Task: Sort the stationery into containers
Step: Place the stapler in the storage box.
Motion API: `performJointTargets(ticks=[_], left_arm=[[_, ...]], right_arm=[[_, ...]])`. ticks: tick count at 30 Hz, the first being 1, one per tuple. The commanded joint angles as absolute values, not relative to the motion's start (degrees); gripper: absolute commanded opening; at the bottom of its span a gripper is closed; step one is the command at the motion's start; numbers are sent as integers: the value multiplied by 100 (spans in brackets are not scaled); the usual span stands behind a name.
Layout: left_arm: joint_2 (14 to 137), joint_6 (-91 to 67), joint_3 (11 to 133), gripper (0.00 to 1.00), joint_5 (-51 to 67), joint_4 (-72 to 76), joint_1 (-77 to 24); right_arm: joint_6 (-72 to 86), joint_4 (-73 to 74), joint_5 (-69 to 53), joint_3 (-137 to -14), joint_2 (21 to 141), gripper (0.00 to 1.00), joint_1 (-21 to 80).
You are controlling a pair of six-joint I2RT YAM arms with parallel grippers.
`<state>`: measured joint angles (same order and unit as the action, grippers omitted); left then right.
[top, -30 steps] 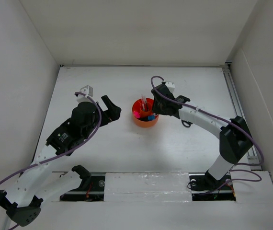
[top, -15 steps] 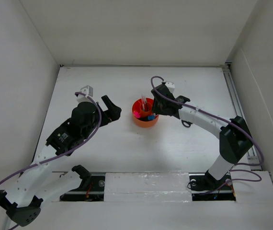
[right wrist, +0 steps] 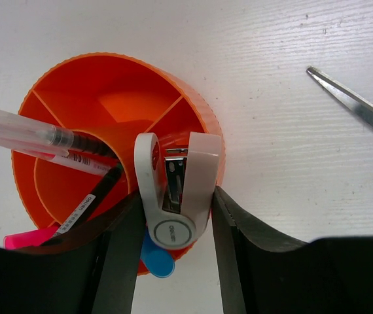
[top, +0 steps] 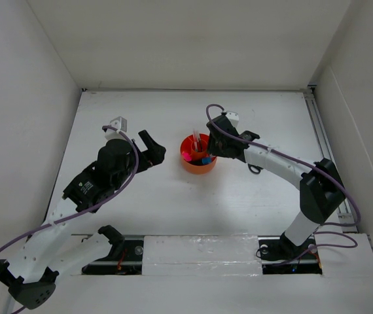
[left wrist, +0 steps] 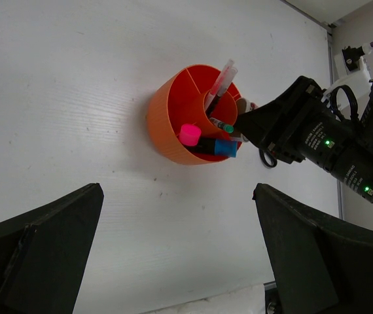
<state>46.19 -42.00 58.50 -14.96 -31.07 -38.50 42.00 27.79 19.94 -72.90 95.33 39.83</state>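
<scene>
While the right hand [right wrist: 175, 203] has the small white clip-like piece [right wrist: 177, 173] between its two fingers, it hangs directly over the orange organiser [top: 198, 163], which stands near the middle of the table [top: 173, 216], a little toward the far edge.

- Piece position: over the organiser's rim on the side facing the right edge of the table, above an outer wedge beside the central cup. I cannot tell whether its lower end is already below the rim.
- Organiser contents: clear-barrelled and thin black pens [right wrist: 75, 147] lean in the central cup. The pink-capped marker [left wrist: 189, 135] and blue-capped marker [left wrist: 226, 148] sit in outer wedges on the near side.
- Scissors [right wrist: 360, 108]: lying flat on the table just beside the organiser toward the right edge, not yet sorted. Only one blade shows in the right wrist view.
- Left hand [left wrist: 178, 196]: fingers spread wide, holding nothing, hovering apart from the organiser on its left-edge side.

Step in hand, as I judge it: depositing the clip-like piece.

Next move calls for parting the fingers the rest of the way so it drops, without knocking the leaning pens. The scissors look like the last item to fetch.
</scene>
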Motion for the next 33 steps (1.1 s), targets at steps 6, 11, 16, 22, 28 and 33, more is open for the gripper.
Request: performJointTargets(ticks=[6, 11, 16, 22, 28, 33], left_arm=[[4518, -4166, 5818, 100, -1459, -2918, -3832], [4518, -4166, 5818, 100, -1459, -2918, -3832], [4465, -4166, 5818, 100, -1459, -2918, -3832], [4465, -4166, 5818, 100, -1459, -2918, -3832], [4465, -4166, 5766, 100, -1459, -2918, -3832], [4465, -4166, 5766, 100, -1459, -2918, -3832]], right_arm=[[4184, 2496, 2092, -7269, 9422, 47, 4025], [4184, 2443, 2092, -7216, 9370, 51, 4025], [4184, 2443, 2092, -7216, 9317, 64, 4025], [4184, 2443, 2145, -7216, 9203, 69, 4025], [4184, 2505, 2206, -7268, 8913, 70, 4025], [4184, 2952, 2407, -7330, 8658, 70, 3973]])
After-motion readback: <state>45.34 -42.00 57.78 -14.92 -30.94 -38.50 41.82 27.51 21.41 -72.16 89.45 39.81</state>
